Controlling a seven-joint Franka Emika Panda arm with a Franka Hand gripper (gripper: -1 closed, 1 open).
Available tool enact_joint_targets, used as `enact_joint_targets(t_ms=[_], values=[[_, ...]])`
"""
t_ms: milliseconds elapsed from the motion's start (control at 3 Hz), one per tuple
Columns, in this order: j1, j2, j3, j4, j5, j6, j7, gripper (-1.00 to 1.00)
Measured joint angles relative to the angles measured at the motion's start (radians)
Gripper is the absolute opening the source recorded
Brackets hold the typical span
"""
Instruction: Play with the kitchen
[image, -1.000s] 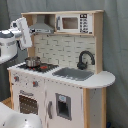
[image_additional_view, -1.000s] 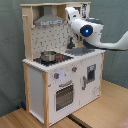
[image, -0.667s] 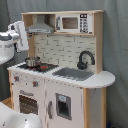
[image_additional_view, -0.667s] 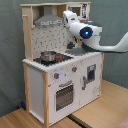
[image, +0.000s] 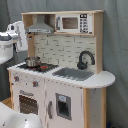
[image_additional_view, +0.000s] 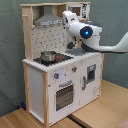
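The toy kitchen (image: 65, 95) of white panels and light wood fills both exterior views, with a grey hood (image: 40, 25), a black faucet (image: 85, 59), a sink (image: 75, 74) and an oven window (image_additional_view: 64, 95). A small metal pot (image: 32, 61) sits on the stove, also seen as the pot (image_additional_view: 48, 56) in the second exterior view. My gripper (image_additional_view: 66, 16) hangs above the countertop, just below the hood (image_additional_view: 47, 17) and well above the pot. In the first exterior view the gripper (image: 22, 36) is at the kitchen's left side, beside the hood.
A toy microwave (image: 72, 22) sits on the top shelf over the sink. Knobs (image_additional_view: 57, 76) line the front panel above the oven. The kitchen (image_additional_view: 60, 85) stands on a wooden tabletop (image_additional_view: 105, 110). My white arm (image_additional_view: 112, 46) reaches in from the second exterior view's right.
The gripper has moved down and toward the hood, leftward in the second exterior view. The pot and kitchen have not moved.
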Motion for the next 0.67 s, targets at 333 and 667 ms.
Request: enact_joint_targets(t_ms=[333, 667], values=[[0.000, 0.000, 0.011, 0.021, 0.094, -0.014, -0.056, 1.00], [-0.009, 0.007, 0.056, 0.044, 0.174, -0.037, -0.086, 1.00]])
